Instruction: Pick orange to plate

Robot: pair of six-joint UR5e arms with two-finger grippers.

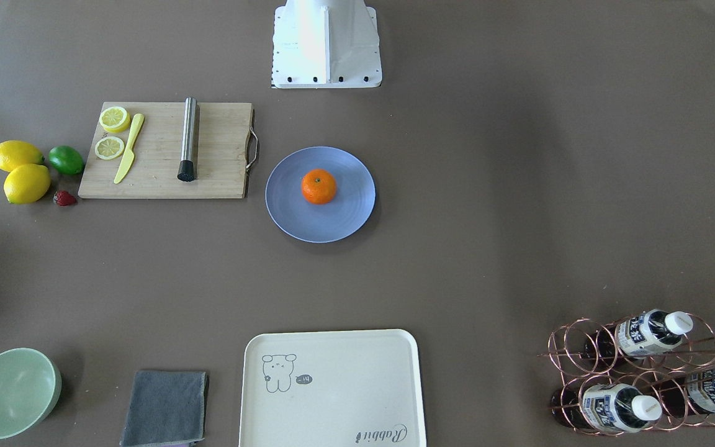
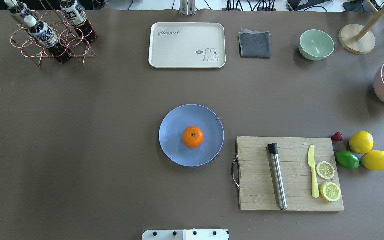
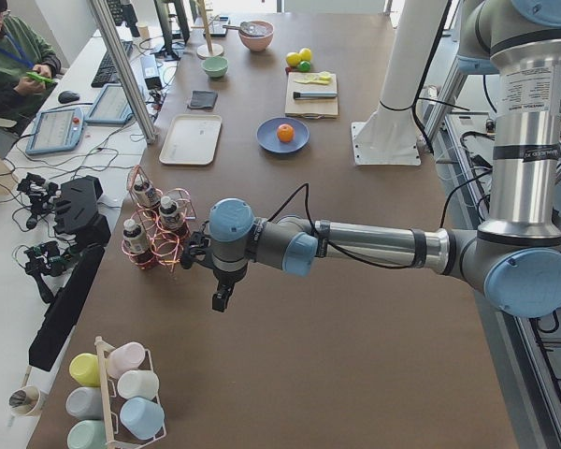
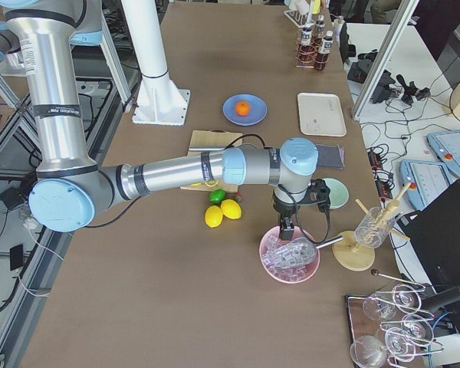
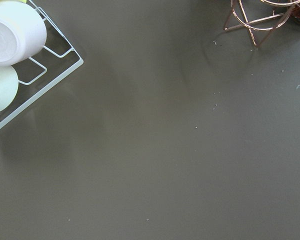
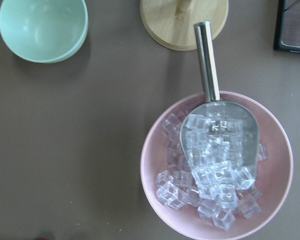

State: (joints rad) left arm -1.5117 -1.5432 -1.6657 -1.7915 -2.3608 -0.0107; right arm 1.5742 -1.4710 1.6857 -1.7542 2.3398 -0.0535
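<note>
orange (image 2: 192,136) bright, stem dot up, on plate (image 2: 172,146)

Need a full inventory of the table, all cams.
orange: 1, orange, on the plate
plate: 1, blue, table centre
cutting board: 1, wood, beside plate
metal rod: 1, steel, on board
knife: 1, yellow, on board
lemon halves: 2, yellow, on board
lemons: 2, yellow, past board
lime: 1, green, by lemons
strawberry: 1, red, by lemons
tray: 1, cream, far edge
cloth: 1, grey, beside tray
bowl: 1, pale green, beside cloth
bottles: 3, dark, racked, far corner
ice bowl: 1, pink, with steel scoop
cups: several, pastel, left end
left gripper: 1, dark, near bottles; jaws unclear
right gripper: 1, dark, above ice bowl; jaws unclear
</note>
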